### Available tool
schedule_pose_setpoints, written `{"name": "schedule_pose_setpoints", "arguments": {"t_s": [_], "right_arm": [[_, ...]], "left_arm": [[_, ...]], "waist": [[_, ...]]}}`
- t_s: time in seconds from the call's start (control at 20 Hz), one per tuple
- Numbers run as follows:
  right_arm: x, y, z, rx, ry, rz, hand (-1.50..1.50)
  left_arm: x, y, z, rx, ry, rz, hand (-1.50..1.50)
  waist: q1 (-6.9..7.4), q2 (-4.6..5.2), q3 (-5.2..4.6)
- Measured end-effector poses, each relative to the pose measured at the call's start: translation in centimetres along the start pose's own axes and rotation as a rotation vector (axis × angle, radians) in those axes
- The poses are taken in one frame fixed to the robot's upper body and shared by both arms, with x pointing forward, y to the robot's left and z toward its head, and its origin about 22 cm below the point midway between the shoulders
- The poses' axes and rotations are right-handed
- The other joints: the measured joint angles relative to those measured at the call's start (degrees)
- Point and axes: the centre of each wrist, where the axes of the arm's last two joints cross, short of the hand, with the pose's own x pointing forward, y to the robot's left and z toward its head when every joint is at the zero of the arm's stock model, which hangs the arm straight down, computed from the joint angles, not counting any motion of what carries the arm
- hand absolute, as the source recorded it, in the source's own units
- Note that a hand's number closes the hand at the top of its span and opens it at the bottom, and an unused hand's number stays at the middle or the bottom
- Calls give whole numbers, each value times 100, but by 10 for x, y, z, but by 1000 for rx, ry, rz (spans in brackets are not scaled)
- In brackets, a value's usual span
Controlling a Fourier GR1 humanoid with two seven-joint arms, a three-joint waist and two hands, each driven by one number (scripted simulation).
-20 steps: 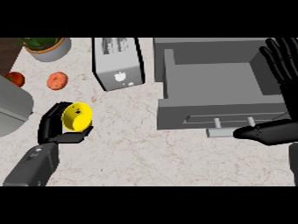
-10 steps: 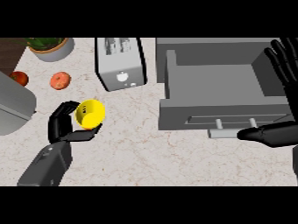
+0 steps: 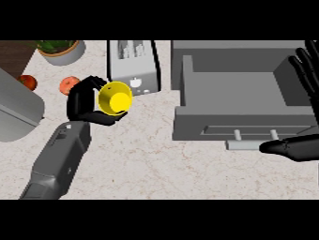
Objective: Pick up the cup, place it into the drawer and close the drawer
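Observation:
My left hand is curled round a yellow cup, held tilted above the counter with its mouth facing the camera, just left of the toaster. The grey drawer stands open at the right, its inside bare, with a pale handle on its front. My right hand rests open at the right edge, fingers up over the drawer's right side and the thumb low near the handle.
A silver toaster stands at the back centre. A potted plant is at the back left. Two red-orange fruits lie near it. A large grey appliance fills the left edge.
My left hand has lifted the yellow cup up and to the right, towards the toaster and the drawer. The right hand has barely moved.

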Motion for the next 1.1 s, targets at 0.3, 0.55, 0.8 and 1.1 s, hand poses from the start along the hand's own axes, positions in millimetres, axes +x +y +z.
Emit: {"name": "schedule_pose_setpoints", "arguments": {"t_s": [0.3,0.55,0.8,1.1], "right_arm": [[-4,-2,3,-22,8,10,-150],[-5,3,-1,-21,6,11,-150],[-5,3,-3,-21,-5,15,-150],[-2,6,-11,-6,-18,3,-150]], "left_arm": [[36,-65,-69,-131,-42,50,150],[77,-110,-115,-175,-38,36,150],[117,-156,-153,-187,-15,-14,150],[131,-197,-174,-176,100,-97,150]], "waist": [[60,-30,5],[10,-14,1],[-76,14,2],[-248,68,3]]}}
